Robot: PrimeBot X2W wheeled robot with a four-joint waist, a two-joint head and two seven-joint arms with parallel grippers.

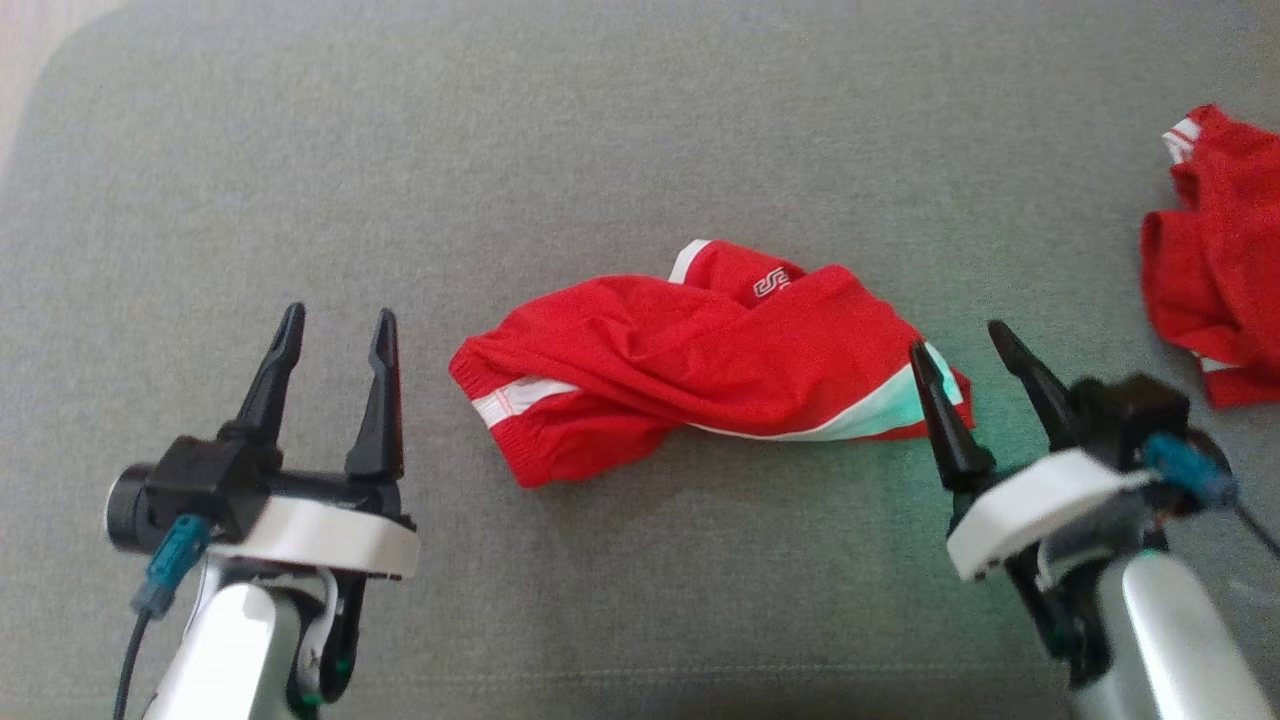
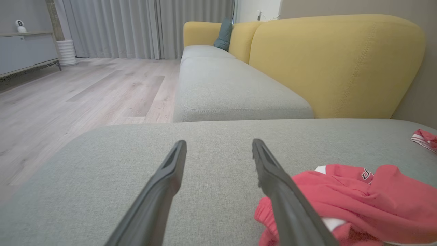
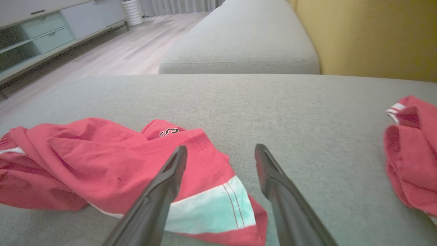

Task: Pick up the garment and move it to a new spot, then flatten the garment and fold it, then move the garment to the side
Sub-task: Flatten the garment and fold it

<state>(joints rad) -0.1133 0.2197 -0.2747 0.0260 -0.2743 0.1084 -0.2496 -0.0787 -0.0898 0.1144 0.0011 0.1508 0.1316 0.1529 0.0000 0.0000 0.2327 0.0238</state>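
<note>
Left hand (image 1: pixel 339 312), right hand (image 1: pixel 955 335) spread wide, empty; red garment (image 1: pixel 700 360) between, long axis left-right.

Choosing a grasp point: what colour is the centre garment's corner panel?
White panel on red garment; right wrist view.

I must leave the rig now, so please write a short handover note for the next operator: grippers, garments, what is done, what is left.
Left gripper: open, empty, left of the crumpled red fabric garment with white stripes.
Right gripper: open, empty, at that garment's right end; contact unclear.
Second crumpled red garment lies at the far right of the grey fabric cushion.
Done: nothing visible; garment not flattened or folded.
Left: pick up, move, flatten, fold, set aside.
</note>
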